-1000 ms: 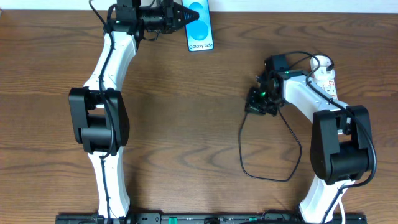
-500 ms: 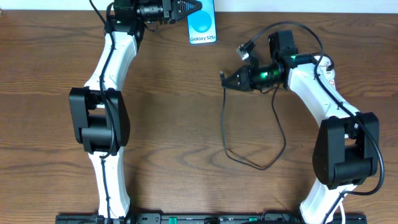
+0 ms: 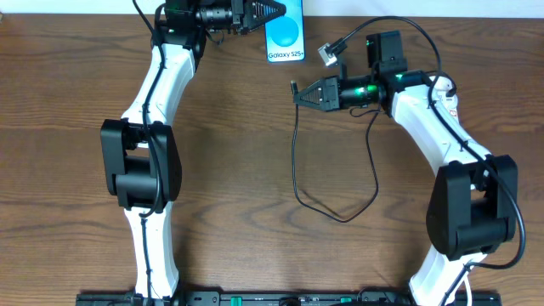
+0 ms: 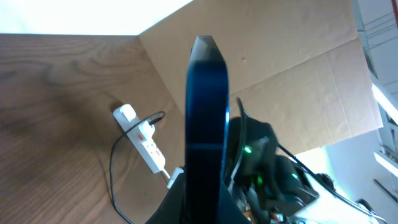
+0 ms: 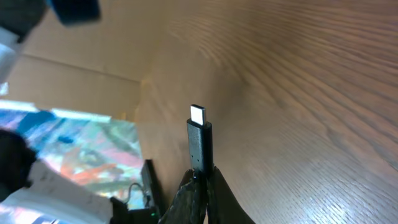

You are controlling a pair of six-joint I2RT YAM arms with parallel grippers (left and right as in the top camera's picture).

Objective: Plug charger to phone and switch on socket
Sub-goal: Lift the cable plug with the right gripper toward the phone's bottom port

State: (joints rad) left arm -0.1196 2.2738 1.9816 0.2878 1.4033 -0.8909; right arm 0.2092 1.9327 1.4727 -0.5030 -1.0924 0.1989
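Your left gripper [image 3: 274, 10] was pinching the phone [image 3: 286, 36] at the far edge of the table [image 3: 229, 170]. The phone's blue screen faced up. Your right gripper [image 3: 297, 92] was pressed onto the charger [image 3: 294, 157] just behind its connector tip [image 5: 199, 140], which pointed toward the phone but stood apart from it. The cable hung down and looped over the wood. The socket [image 4: 144, 140] lay near the right arm, mostly hidden from above.
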